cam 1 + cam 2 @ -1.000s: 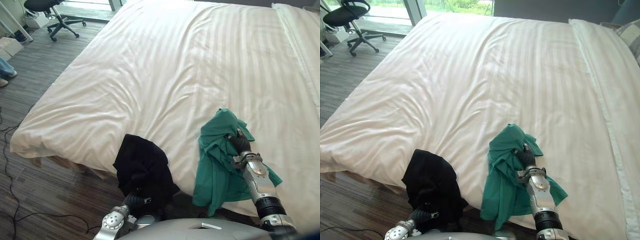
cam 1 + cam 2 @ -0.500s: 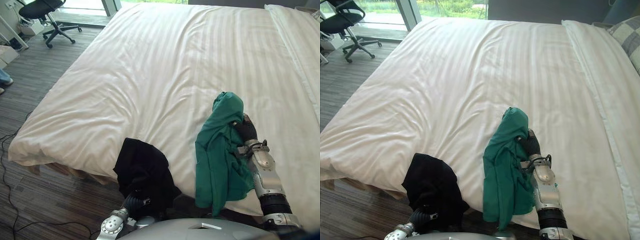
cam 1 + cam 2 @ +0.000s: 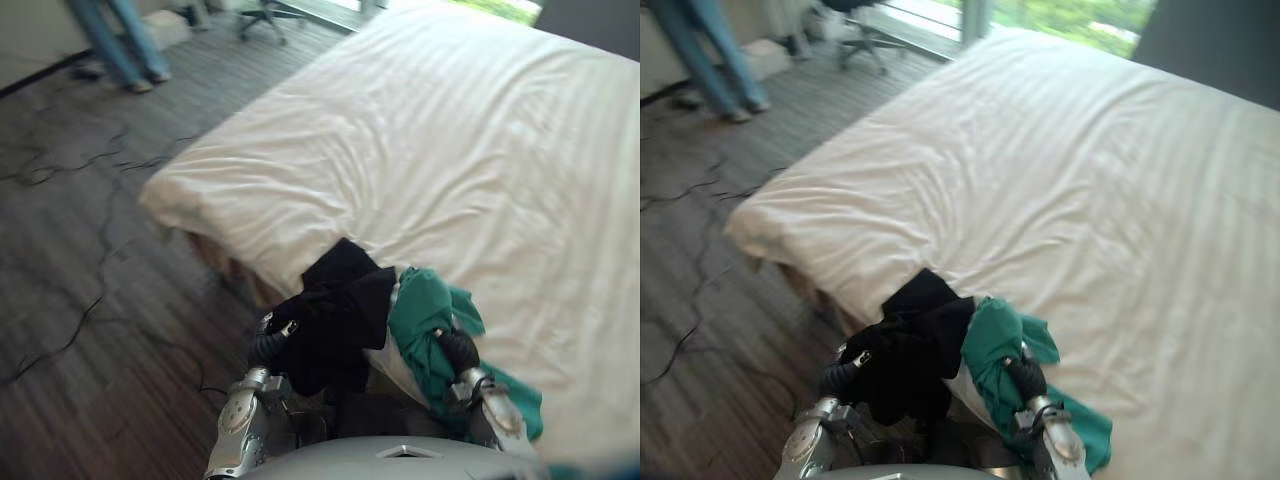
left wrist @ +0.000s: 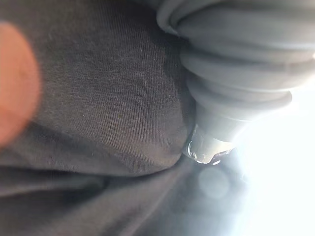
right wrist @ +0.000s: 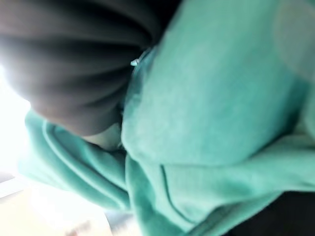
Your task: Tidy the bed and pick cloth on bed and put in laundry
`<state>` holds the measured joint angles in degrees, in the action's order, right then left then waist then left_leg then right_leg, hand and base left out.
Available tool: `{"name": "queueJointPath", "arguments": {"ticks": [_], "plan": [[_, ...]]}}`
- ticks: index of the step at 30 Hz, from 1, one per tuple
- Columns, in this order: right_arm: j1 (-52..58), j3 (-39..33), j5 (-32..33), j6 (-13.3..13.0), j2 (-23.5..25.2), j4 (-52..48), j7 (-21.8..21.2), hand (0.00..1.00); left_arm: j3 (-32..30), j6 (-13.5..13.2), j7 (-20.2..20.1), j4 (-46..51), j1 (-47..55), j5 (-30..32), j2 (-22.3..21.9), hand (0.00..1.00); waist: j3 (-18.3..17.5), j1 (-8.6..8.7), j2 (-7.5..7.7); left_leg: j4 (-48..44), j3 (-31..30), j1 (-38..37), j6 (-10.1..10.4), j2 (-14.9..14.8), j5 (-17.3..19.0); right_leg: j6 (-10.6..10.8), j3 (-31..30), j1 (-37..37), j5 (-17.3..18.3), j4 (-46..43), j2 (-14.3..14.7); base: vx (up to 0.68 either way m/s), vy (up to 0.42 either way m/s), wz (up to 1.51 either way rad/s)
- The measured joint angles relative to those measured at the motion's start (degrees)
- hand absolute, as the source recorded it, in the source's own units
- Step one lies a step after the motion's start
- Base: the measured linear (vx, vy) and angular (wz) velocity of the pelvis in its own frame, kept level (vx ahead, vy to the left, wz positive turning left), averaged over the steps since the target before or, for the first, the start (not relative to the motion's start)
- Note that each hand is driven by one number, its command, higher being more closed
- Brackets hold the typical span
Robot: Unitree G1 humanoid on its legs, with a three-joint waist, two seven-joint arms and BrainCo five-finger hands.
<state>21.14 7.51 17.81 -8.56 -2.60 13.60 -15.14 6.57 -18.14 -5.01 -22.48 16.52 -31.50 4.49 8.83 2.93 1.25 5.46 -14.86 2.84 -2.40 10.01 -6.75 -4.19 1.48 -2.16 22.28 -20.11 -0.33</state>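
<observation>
A black cloth (image 3: 335, 320) hangs bunched from my left hand (image 3: 267, 346), which is shut on it in front of my chest, off the bed's near edge. Right beside it a green cloth (image 3: 426, 308) is gathered over my right hand (image 3: 459, 350), which is shut on it; its tail hangs down to the right. The two cloths touch each other. In the left wrist view black fabric (image 4: 98, 113) lies against the hand's ribbed cover (image 4: 236, 73). In the right wrist view green fabric (image 5: 211, 123) wraps close around the hand.
The bed (image 3: 480, 160) with its wrinkled white striped cover spreads to the right and ahead, its corner (image 3: 160, 195) toward the left. Dark wood floor (image 3: 90, 270) lies on the left. A person's legs (image 3: 125, 45) stand at the far left, near an office chair (image 3: 262, 14).
The camera has swung left, so the bed now sits to the right. My right hand has drawn the green cloth over the bed's near edge, in beside the black cloth.
</observation>
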Motion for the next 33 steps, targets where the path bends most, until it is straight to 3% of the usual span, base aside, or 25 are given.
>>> {"name": "queueJointPath", "arguments": {"ticks": [2, 3, 5, 6, 7, 9, 10, 12, 14, 16, 20, 21, 22, 23, 24, 25, 26, 28, 29, 30, 31, 32, 33], "plan": [[-2.7, 0.9, 0.1, -1.3, 0.4, 5.8, 0.1, 1.00, -0.3, -0.2, 2.2, -0.1, 1.5, -2.6, -0.7, 1.00, -0.8, -1.61, 0.91, -8.2, 6.2, 2.9, -2.5, 0.1, 0.4, 1.1, 6.3, -1.2, -3.0, 5.1, -3.7, 0.00, 0.049, 1.39], [-3.2, 1.1, 0.1, -1.6, 0.3, 6.9, 0.1, 1.00, -0.5, -0.2, 2.5, -0.2, 2.1, -3.4, -0.9, 1.00, -0.7, -1.83, 0.85, -10.2, 7.4, 3.5, -2.5, -0.5, 0.5, 1.7, 7.8, -1.6, -3.4, 5.8, -4.3, 0.09, 0.033, 1.42], [-2.8, 2.3, 0.1, -2.3, 0.3, 8.2, 1.0, 1.00, -1.0, -0.2, 2.3, -0.1, 3.5, -3.8, -2.4, 1.00, -1.1, -1.98, -0.60, -11.1, 14.9, 3.8, -2.4, -4.3, 5.8, 3.4, 15.6, -3.2, -3.4, 6.4, -5.8, 0.10, 0.080, 1.66], [-2.8, 3.1, 0.1, -2.3, 0.5, 8.2, 1.5, 1.00, -1.1, -0.2, 2.3, -0.1, 3.5, -3.8, -2.6, 1.00, -1.0, -2.37, -0.77, -10.6, 17.4, 3.8, -2.7, -4.3, 6.6, 3.9, 17.4, -3.8, -3.1, 6.5, -6.7, 0.09, 0.114, 1.76], [-2.4, 5.0, 0.0, -2.4, 0.5, 7.6, 2.2, 1.00, -1.9, -0.2, 1.1, 0.1, 4.3, -3.3, -3.2, 1.00, -0.9, -2.61, -0.66, -10.0, 23.9, 3.9, -3.2, -5.3, 8.2, 5.2, 21.9, -5.7, -3.8, 7.6, -7.6, 0.08, 0.098, 1.48], [-1.7, 6.2, 0.0, -3.0, 0.8, 6.9, 3.6, 1.00, -1.8, -0.1, 0.0, 0.4, 4.7, -3.2, -3.5, 1.00, -1.0, -1.80, -0.29, -9.6, 32.4, 2.8, -2.3, -6.2, 11.1, 7.2, 28.1, -9.5, -5.1, 9.5, -9.0, 0.17, 0.117, 2.00], [-0.9, 6.1, 0.0, -3.5, 0.8, 6.4, 5.2, 1.00, -1.2, 0.1, -1.1, 0.4, 4.4, -3.1, -3.4, 1.00, -1.1, -1.90, -0.44, -9.5, 38.0, 1.3, -2.5, -7.0, 11.3, 7.5, 30.6, -11.2, -5.0, 9.0, -10.1, 0.20, 0.124, 1.83], [-0.8, 5.4, 0.0, -3.7, -0.1, 6.5, 7.1, 1.00, 0.1, 0.1, -1.5, 0.4, 4.4, -2.9, -3.4, 1.00, -1.4, -2.45, -0.97, -9.6, 40.6, -0.2, -2.9, -6.1, 10.7, 8.2, 32.2, -12.6, -4.5, 6.7, -11.9, 0.24, 0.153, 1.35], [-1.9, 4.6, 0.0, -4.2, -0.4, 6.5, 8.2, 1.00, 0.7, 0.4, -1.7, 0.4, 4.4, -2.9, -2.8, 1.00, -2.0, -2.74, -1.14, -8.3, 37.6, -1.2, -4.7, -3.7, 9.9, 8.8, 32.3, -13.6, -4.1, 6.2, -13.0, 0.27, 0.145, 0.96], [-4.0, 3.6, 0.1, -4.5, -0.4, 7.2, 8.8, 1.00, 1.0, 0.9, -1.4, 0.5, 3.7, -2.9, -2.3, 1.00, -1.9, -2.74, -1.71, -5.9, 34.1, -3.0, -6.4, -2.6, 8.8, 10.0, 32.8, -14.3, -4.4, 7.3, -12.2, 0.22, 0.050, 0.73], [-4.4, 3.0, 0.5, -4.5, -0.4, 8.7, 10.4, 1.00, 4.8, 1.5, -0.4, 0.5, 3.4, -2.7, -1.8, 1.00, -1.9, -2.79, -1.66, -5.3, 28.8, -6.6, -6.5, -3.0, 8.7, 9.6, 34.5, -13.8, -4.9, 6.4, -12.2, 0.20, -0.045, 0.70], [-4.3, 3.0, 1.3, -4.5, -0.5, 8.2, 11.0, 1.00, 5.3, 1.5, 0.5, 0.7, 3.5, -2.1, -1.6, 1.00, -2.0, -2.84, -1.14, -5.6, 28.0, -6.8, -6.3, -2.9, 8.9, 8.4, 35.1, -12.0, -8.5, 3.8, -13.6, 0.11, -0.042, 0.63], [-4.5, 3.1, 1.5, -4.5, -0.3, 7.8, 11.1, 1.00, 5.7, 1.6, 1.3, 0.7, 3.5, -1.0, -1.9, 1.00, -1.7, -2.85, -0.67, -5.6, 27.6, -7.0, -5.5, -3.3, 9.5, 9.0, 35.9, -10.9, -8.7, -0.5, -14.4, 0.19, -0.062, 0.64], [-4.4, 3.2, 2.2, -4.5, -0.7, 7.2, 11.5, 1.00, 6.9, 1.5, 2.8, 1.0, 3.4, 0.7, -1.8, 1.00, -1.3, -3.32, -1.00, -5.7, 26.6, -7.7, -5.0, -3.9, 9.8, 8.8, 35.9, -7.4, -9.9, -11.9, -17.5, 0.13, -0.026, 0.46], [-4.5, 3.3, 2.4, -4.5, -0.9, 7.0, 11.6, 1.00, 6.9, 1.5, 3.2, 1.0, 3.5, 1.4, -1.7, 1.00, -0.7, -3.47, -0.70, -5.7, 26.3, -8.0, -4.9, -4.0, 9.8, 6.9, 35.7, -5.9, -11.2, -16.9, -19.1, 0.13, -0.013, 0.39], [-4.7, 3.4, 2.7, -4.6, -1.1, 6.7, 11.6, 1.00, 6.9, 1.5, 4.0, 1.1, 3.5, 1.6, -1.3, 1.00, -0.1, -3.49, -0.38, -5.7, 25.1, -8.5, -4.7, -4.2, 10.0, 2.1, 35.2, -3.5, -14.2, -23.6, -21.0, 0.15, -0.017, 0.59], [-3.3, 3.6, 2.9, -5.5, -1.2, 6.6, 11.5, 1.00, 7.0, 1.5, 5.6, 1.1, 3.3, 1.6, -1.3, 1.00, 0.8, -2.95, -0.86, -5.8, 21.8, -9.7, -4.4, -5.2, 10.6, 0.6, 30.8, 1.5, -14.4, -31.7, -20.8, 0.17, -0.039, 0.69], [-2.9, 4.1, 3.0, -5.7, -0.8, 6.3, 11.3, 1.00, 6.6, 1.4, 6.8, 1.0, 2.7, 1.6, -0.7, 1.00, 1.6, -2.65, -0.73, -6.3, 18.9, -9.6, -4.3, -6.4, 10.7, 2.9, 25.1, 4.4, -7.4, -30.3, -16.8, 0.18, -0.092, 1.09], [-1.0, 5.2, 3.1, -6.2, -0.6, 5.7, 11.0, 1.00, 7.2, 1.4, 7.2, 0.9, 1.7, 1.8, -0.6, 1.00, 2.0, -0.94, -1.01, -7.7, 14.0, -7.9, -3.5, -8.1, 10.6, 5.1, 17.4, 7.7, -4.1, -21.0, -9.8, 0.14, -0.111, 1.36], [-0.8, 5.3, 3.2, -6.3, -0.6, 5.8, 10.9, 1.00, 7.4, 1.4, 7.2, 0.9, 1.5, 1.8, -0.6, 1.00, 2.0, -0.80, -0.94, -8.0, 13.3, -7.8, -3.4, -8.2, 10.6, 5.2, 16.1, 7.8, -4.0, -19.1, -9.1, 0.13, -0.123, 1.67], [0.1, 5.5, 3.6, -6.5, -0.6, 6.3, 10.6, 1.00, 8.3, 1.5, 7.3, 0.7, 0.9, 1.9, -0.4, 1.00, 1.9, -0.59, -0.40, -8.3, 10.9, -7.6, -2.8, -7.9, 10.3, 6.5, 11.8, 7.6, -4.5, -9.4, -7.0, 0.14, -0.151, 1.11], [1.0, 5.6, 4.0, -6.7, -0.5, 6.3, 10.2, 1.00, 9.2, 1.5, 7.4, 0.8, 0.9, 1.9, 0.2, 1.00, 1.3, -0.85, 1.37, -8.7, 9.9, -7.6, -1.8, -6.2, 10.7, 6.7, 7.8, 7.4, -9.6, -0.6, -7.1, 0.15, -0.173, 1.11], [1.5, 5.7, 4.1, -6.9, -0.3, 6.2, 10.0, 1.00, 9.3, 1.5, 7.3, 0.8, 0.8, 2.1, 0.7, 1.00, 1.3, -1.03, 3.21, -8.6, 9.4, -7.8, -1.2, -5.0, 10.9, 6.1, 6.5, 7.7, -12.2, 1.2, -8.3, 0.13, -0.214, 0.73]]}}
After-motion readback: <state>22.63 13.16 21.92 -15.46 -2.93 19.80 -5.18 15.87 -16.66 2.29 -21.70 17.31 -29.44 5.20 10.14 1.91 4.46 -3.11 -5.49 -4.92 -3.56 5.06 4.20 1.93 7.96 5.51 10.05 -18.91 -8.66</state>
